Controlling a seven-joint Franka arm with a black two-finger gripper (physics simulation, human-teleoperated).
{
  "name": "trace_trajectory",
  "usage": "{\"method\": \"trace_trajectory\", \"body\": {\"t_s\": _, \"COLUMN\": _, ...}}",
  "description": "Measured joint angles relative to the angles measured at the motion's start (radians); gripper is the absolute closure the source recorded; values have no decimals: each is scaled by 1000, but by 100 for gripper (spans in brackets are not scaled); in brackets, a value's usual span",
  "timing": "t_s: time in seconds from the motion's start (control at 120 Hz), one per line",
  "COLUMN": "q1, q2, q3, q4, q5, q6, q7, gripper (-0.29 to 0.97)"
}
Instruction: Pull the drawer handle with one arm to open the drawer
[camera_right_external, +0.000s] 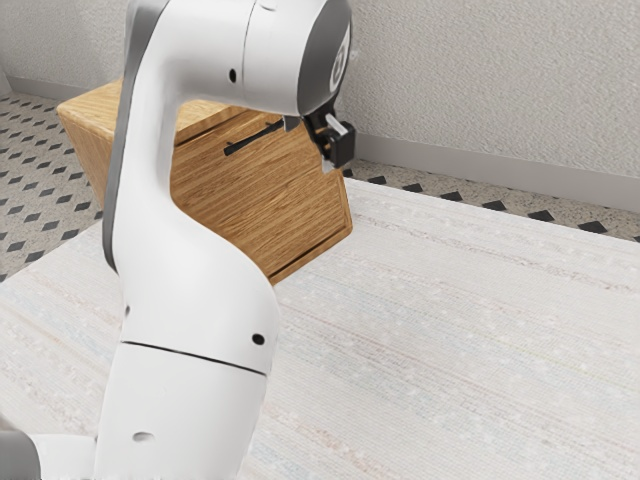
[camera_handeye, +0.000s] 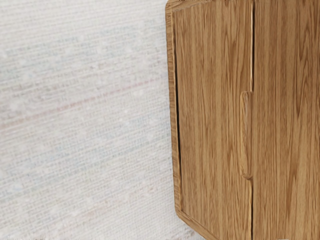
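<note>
A wooden cabinet (camera_right_external: 262, 195) stands on the pale table at the exterior view's upper left, partly hidden behind my arm. Its drawer front carries a slim bar handle (camera_right_external: 252, 140) near the top edge. My gripper (camera_right_external: 337, 148) hangs just to the exterior view's right of the cabinet's upper corner, apart from the handle. In the wrist view the cabinet (camera_handeye: 215, 100) lies below my hand, and the handle (camera_handeye: 246, 135) shows as a long wooden bar along the seam between two panels of the front. The drawer front looks flush with the cabinet body.
The pale woven table surface (camera_right_external: 480, 330) stretches to the exterior view's right and front of the cabinet. A rough white wall (camera_right_external: 500, 70) runs behind, with checkered floor (camera_right_external: 40, 170) at the left. My own white arm (camera_right_external: 180, 300) covers the cabinet's left part.
</note>
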Motion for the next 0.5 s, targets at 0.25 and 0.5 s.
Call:
{"method": "trace_trajectory", "body": {"t_s": 0.25, "q1": 114, "q2": -51, "q3": -5, "q4": 1, "q5": -42, "q6": 77, "q7": -31, "gripper": 12}}
{"method": "trace_trajectory", "body": {"t_s": 0.5, "q1": 140, "q2": -74, "q3": -22, "q4": -8, "q5": -79, "q6": 149, "q7": 5, "gripper": 16}}
